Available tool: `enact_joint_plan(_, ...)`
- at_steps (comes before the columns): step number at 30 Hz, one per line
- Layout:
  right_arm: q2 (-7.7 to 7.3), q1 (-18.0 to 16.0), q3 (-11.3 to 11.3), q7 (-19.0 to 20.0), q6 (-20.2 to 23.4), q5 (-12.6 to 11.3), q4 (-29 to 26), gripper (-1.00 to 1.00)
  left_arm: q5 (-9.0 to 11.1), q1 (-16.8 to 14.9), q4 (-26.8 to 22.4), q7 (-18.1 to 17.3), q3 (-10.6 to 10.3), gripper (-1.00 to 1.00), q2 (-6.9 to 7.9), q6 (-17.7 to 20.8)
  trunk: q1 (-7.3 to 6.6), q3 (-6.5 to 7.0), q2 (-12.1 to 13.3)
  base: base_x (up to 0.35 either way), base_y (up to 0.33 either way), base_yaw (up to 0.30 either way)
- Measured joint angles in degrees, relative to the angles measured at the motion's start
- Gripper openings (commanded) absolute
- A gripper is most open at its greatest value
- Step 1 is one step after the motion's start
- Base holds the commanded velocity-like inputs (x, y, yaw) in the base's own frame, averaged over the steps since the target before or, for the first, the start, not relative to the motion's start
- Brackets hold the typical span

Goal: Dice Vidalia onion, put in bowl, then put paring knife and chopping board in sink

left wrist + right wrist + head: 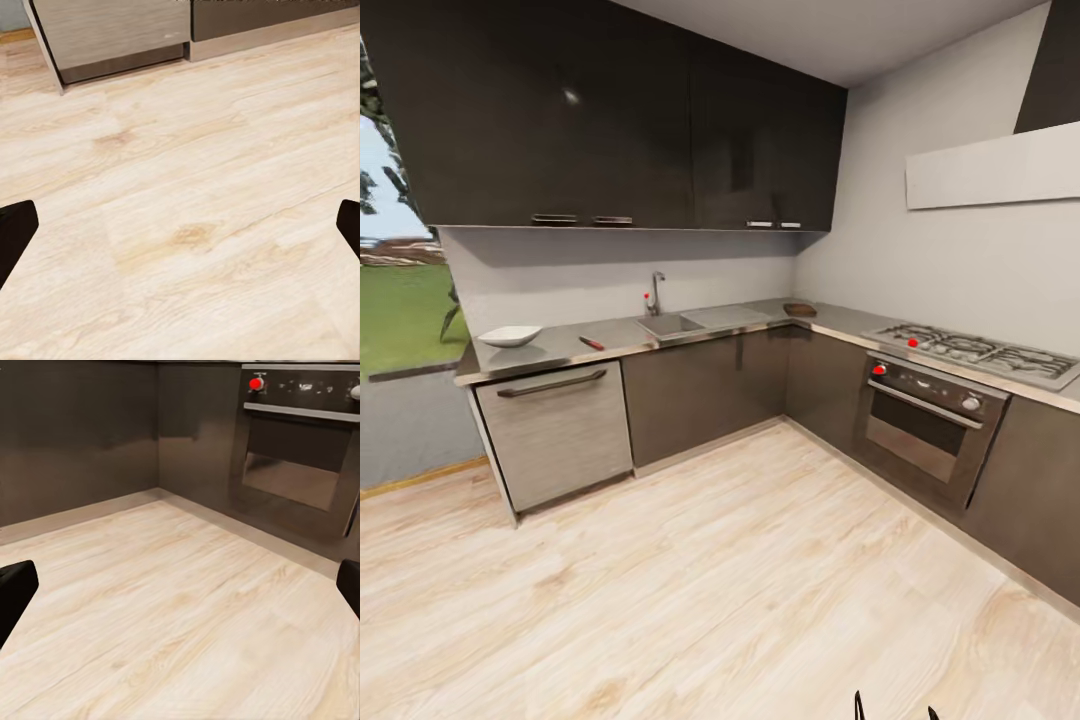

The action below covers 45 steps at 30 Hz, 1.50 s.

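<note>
Across the room, the sink point(672, 325) with its curved tap point(656, 293) is set in the grey countertop point(625, 340). The Vidalia onion is hidden from here. A white bowl point(510, 336) rests at the counter's left end. The paring knife point(592, 343), with its red handle, lies between the bowl and the sink. The dark chopping board point(800, 310) lies in the counter's corner. My left gripper point(180, 232) is open over bare floor. My right gripper point(180, 592) is open too, facing the oven. Two dark fingertips point(857, 706) poke into the head view's bottom edge.
Light wood floor point(690, 570) stretches between me and the cabinets. A steel dishwasher front point(555, 432) stands under the bowl. An oven point(925, 420) with a gas hob point(975, 352) lines the right wall. A window opening point(400, 300) is at the far left.
</note>
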Motion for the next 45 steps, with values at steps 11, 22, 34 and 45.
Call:
enact_joint_plan(11, 0.0, 0.0, 0.0, 0.0, 0.0, 0.0, 0.0, 1.0, 0.0, 0.0, 0.0, 0.0, 0.0, 1.0, 0.0, 0.0, 0.0, 0.0, 0.0, 0.276, -0.227, 0.153)
enact_joint_plan(22, 0.0, 0.0, 0.0, 0.0, 0.0, 0.0, 0.0, 1.0, -0.1, 0.0, 0.0, 0.0, 0.0, 1.0, 0.0, 0.0, 0.0, 0.0, 0.0, 0.276, -0.227, 0.186)
enact_joint_plan(34, 0.0, 0.0, 0.0, 0.0, 0.0, 0.0, 0.0, 1.0, -0.1, 0.0, 0.0, 0.0, 0.0, 1.0, 0.0, 0.0, 0.0, 0.0, 0.0, 0.276, -0.227, 0.215)
enact_joint_plan(45, 0.0, 0.0, 0.0, 0.0, 0.0, 0.0, 0.0, 1.0, -0.1, 0.0, 0.0, 0.0, 0.0, 1.0, 0.0, 0.0, 0.0, 0.0, 0.0, 0.276, -0.227, 0.231)
